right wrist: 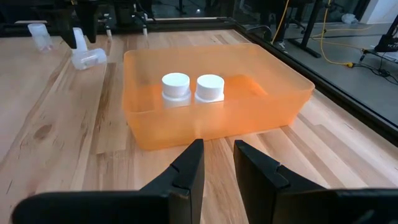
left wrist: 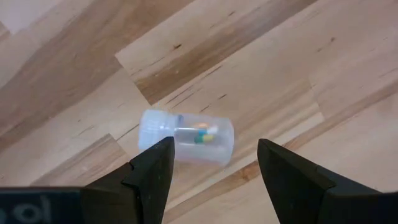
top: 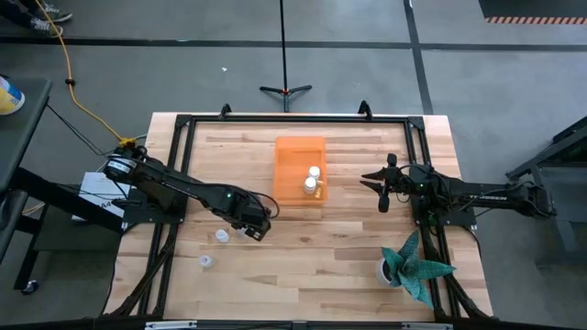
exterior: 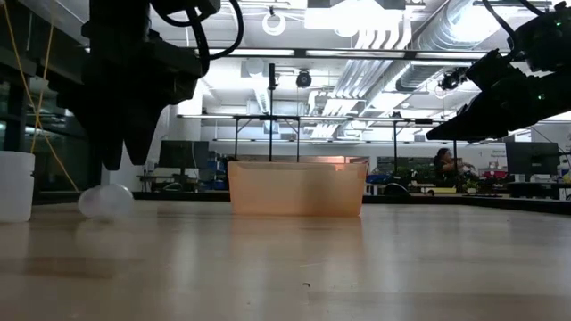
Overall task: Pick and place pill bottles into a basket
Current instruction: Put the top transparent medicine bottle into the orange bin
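Observation:
My left gripper [left wrist: 211, 168] is open, just above a pill bottle [left wrist: 186, 137] that lies on its side on the table, with coloured pills inside. The bottle sits between the fingers and closer to one of them; in the low view the fingertips hang just over this bottle [exterior: 107, 201]. Two more bottles [top: 222, 236] [top: 205, 261] rest on the table nearby. The orange basket [top: 299, 151] holds two upright white-capped bottles [right wrist: 176, 86] [right wrist: 209, 87]. My right gripper [right wrist: 217, 165] hovers at the basket's right side, empty, its fingers a narrow gap apart.
A white pot with a teal plant [top: 404, 266] stands at the table's near right. Black frame rails [top: 174, 165] run along the table's left, right and far edges. Bare wood lies between the basket and the near edge.

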You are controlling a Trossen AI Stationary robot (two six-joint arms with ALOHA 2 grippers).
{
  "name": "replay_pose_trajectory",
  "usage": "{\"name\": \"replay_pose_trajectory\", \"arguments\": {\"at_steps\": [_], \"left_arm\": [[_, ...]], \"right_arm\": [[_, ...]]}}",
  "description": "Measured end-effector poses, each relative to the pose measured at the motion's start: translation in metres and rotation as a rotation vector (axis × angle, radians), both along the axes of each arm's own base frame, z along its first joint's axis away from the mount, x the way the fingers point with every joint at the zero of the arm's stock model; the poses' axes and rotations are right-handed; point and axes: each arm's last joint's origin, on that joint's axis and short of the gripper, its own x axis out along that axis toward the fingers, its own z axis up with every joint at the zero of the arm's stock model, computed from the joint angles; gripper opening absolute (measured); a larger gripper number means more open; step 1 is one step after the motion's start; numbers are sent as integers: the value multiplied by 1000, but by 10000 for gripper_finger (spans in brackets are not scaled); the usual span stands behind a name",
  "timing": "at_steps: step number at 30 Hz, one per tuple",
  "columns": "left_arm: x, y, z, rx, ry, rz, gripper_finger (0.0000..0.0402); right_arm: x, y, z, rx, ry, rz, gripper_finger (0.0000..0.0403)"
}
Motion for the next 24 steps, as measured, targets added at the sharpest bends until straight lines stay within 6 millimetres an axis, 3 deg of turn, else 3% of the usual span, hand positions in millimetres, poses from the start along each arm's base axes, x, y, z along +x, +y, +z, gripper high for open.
{"name": "replay_pose_trajectory", "arguments": {"at_steps": [4, 13, 18, 24], "left_arm": [[-1, -4, 0, 6, 1, -63, 264], [-2, -16, 1, 221, -33, -497, 264], [-8, -14, -6, 228, 0, -487, 264], [-18, -4, -26, 174, 48, -293, 264]], "right_arm": [[0, 0, 0, 0, 1, 0, 78], [0, 0, 0, -3, 3, 1, 78], [0, 0, -1, 3, 8, 0, 78], [0, 0, -1, 1, 9, 0, 78]]}}
